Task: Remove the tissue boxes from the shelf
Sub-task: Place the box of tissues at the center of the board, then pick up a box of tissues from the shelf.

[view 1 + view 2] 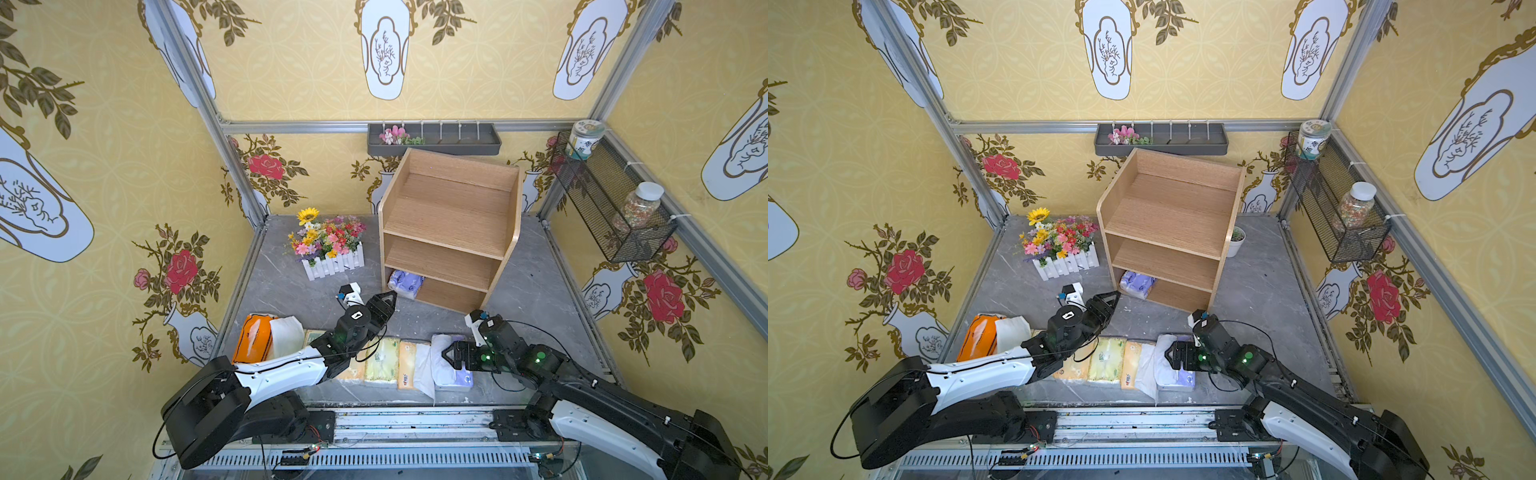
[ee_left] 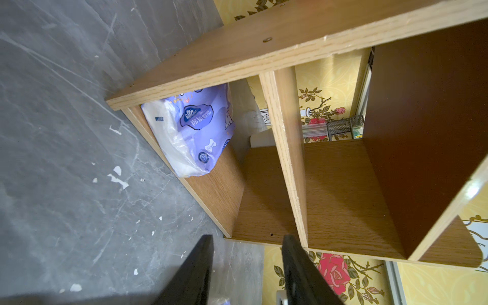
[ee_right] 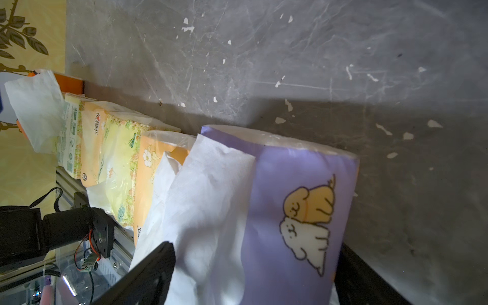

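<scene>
**One tissue pack in the shelf's bottom tier, six in a row out front**

The wooden shelf (image 1: 451, 216) stands at the back of the grey tabletop (image 1: 291, 291). A lavender pack (image 1: 405, 284) lies in its bottom tier against the left side panel. My left arm (image 1: 282, 370) stretches from the near rail toward the shelf, low over the tabletop. The left end effector (image 1: 390, 300) hangs just short of the shelf's lower left corner, its jaws parted with nothing between them, as the left wrist view (image 2: 248, 239) confirms. My right arm (image 1: 582, 386) is folded inward, its wrist turned toward my left. Along the near edge run the orange pack (image 1: 251, 338), the cream packs (image 1: 380, 359) and a second lavender pack (image 1: 461, 380). The right end effector (image 1: 445, 356) straddles that second lavender pack (image 3: 298, 184) with its jaws wide. I cannot tell whether they press it.
</scene>
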`<state>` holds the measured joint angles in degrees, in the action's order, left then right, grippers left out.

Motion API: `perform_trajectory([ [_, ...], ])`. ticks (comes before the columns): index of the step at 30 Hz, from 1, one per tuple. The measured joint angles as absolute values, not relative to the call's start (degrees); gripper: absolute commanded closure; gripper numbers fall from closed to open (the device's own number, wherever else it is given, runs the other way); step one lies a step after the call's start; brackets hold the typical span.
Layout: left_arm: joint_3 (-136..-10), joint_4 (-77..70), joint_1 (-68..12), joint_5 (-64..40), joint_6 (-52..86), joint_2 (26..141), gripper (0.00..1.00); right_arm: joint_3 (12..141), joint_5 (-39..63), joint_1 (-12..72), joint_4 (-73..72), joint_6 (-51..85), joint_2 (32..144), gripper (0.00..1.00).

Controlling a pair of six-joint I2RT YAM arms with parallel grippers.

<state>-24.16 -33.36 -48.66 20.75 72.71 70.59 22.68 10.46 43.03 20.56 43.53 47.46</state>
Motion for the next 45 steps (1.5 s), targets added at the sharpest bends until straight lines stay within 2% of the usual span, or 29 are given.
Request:
perform_trajectory([
  [5,-25.78,-32.99,-48.82,19.11,75.37,75.75,0.47,23.07,8.56,44.64,20.97,45.08,47.16,0.00],
  [9,-27.92,-32.99,-49.10,18.20,77.21,80.75,0.46,25.17,-0.12,44.93,27.11,47.64,43.38,0.03],
  [13,-29.74,-34.02,-49.19,18.00,79.96,86.35,0.49,27.55,-8.64,44.82,35.35,49.74,38.39,0.03],
  [18,-31.86,-37.50,-49.19,17.78,82.54,93.30,0.55,30.39,-13.61,44.71,41.93,51.44,36.01,0.03],
  [28,-34.02,-42.09,-48.80,19.81,84.64,97.76,0.54,31.51,-14.44,44.69,45.30,52.07,31.42,0.03],
  [32,-34.87,-40.10,-47.94,21.54,86.02,98.17,0.46,31.57,-14.39,44.69,45.39,52.03,30.94,0.03],
  [35,-37.32,-36.34,-47.81,23.00,87.02,98.26,0.44,32.21,-14.41,44.69,45.50,51.96,30.65,0.03],
  [45,-40.45,-32.97,-46.59,24.34,87.48,102.30,0.48,32.38,-14.39,44.69,45.65,51.09,29.56,0.03],
])
